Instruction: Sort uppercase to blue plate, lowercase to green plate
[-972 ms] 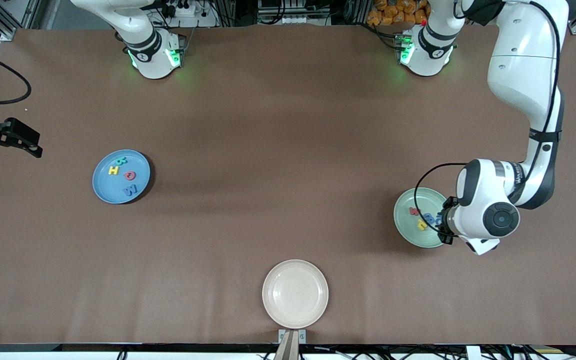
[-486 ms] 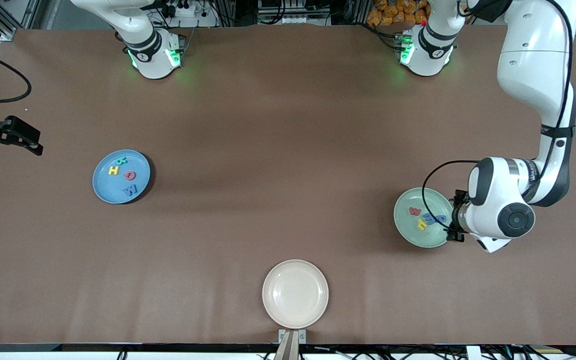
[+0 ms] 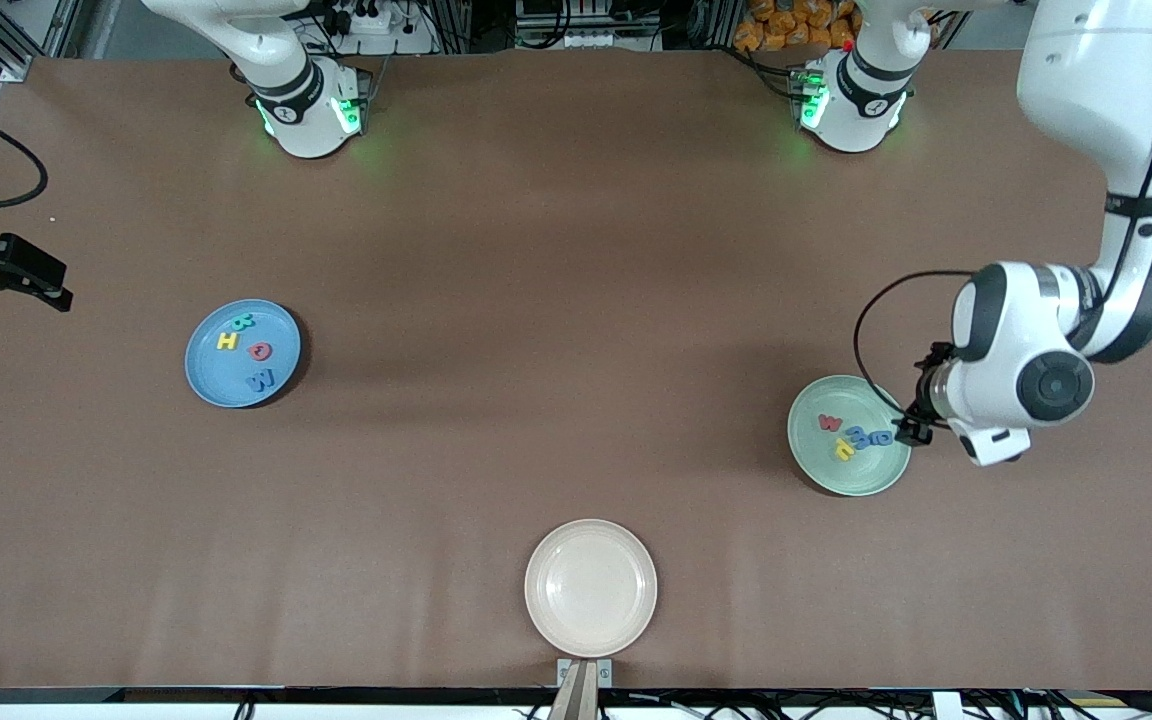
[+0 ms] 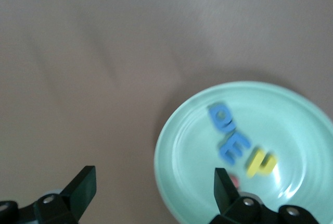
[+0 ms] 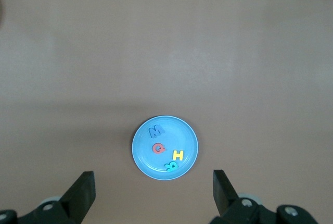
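Blue plate [image 3: 208,375] carrying four uppercase letters [image 3: 248,350]; green plate [image 3: 816,465] carrying four lowercase letters [image 3: 854,436]. Left gripper [image 4: 151,195] hovering over the green plate's edge and right gripper [image 5: 152,195] waiting high over the tabletop, both with jaws wide, empty.

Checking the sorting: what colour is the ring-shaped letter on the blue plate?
Red; the ring-shaped letter on the blue plate shows best in the right wrist view.

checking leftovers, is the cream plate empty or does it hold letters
Empty: the round cream plate shows only a bare surface, with no foam letters on it.

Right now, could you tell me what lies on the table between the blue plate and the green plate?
Nothing: the front view shows only bare brown tabletop between the blue plate and the green plate. The cream plate sits nearer the camera, off that line.
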{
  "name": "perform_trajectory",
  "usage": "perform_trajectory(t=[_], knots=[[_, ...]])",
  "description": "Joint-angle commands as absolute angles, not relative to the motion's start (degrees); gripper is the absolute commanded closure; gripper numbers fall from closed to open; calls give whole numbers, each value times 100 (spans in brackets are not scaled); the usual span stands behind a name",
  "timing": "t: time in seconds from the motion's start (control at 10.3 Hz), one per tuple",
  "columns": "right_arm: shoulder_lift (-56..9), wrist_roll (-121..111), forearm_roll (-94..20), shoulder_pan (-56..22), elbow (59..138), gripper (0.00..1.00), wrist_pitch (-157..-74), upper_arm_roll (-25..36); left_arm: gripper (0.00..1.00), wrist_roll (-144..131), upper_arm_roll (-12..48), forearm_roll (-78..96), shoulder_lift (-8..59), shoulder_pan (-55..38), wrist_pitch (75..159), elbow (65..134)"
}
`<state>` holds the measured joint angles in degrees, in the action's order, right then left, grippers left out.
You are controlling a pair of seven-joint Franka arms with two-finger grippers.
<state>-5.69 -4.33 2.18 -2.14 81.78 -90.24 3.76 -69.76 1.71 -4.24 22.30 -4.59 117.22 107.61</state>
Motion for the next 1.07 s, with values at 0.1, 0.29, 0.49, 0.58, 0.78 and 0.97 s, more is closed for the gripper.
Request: perform_trajectory(t=[0.1,0.29,0.49,0.58,0.78,0.97], knots=[[-527,-510,132,-132,8209,0,-8982,308,0,-5219,333,-196,416,-55,12278,12524],[-527,-510,132,-141,8209,0,-8982,308,0,-4153,431,61,-42,201,12261,12446],[-527,-510,132,-141,8209,0,-8982,308,0,-3518,431,18,-167,202,12200,11834],[-527,-510,132,-141,8209,0,-8982,308,0,-3202,431,-9,-167,202,12121,11491],[-527,-518,132,-123,8218,0,-8982,308,0,-2263,431,-52,-158,132,11666,10867],[-527,-519,123,-45,8226,0,-8982,229,0,-1551,439,-44,-167,123,10964,10172]])
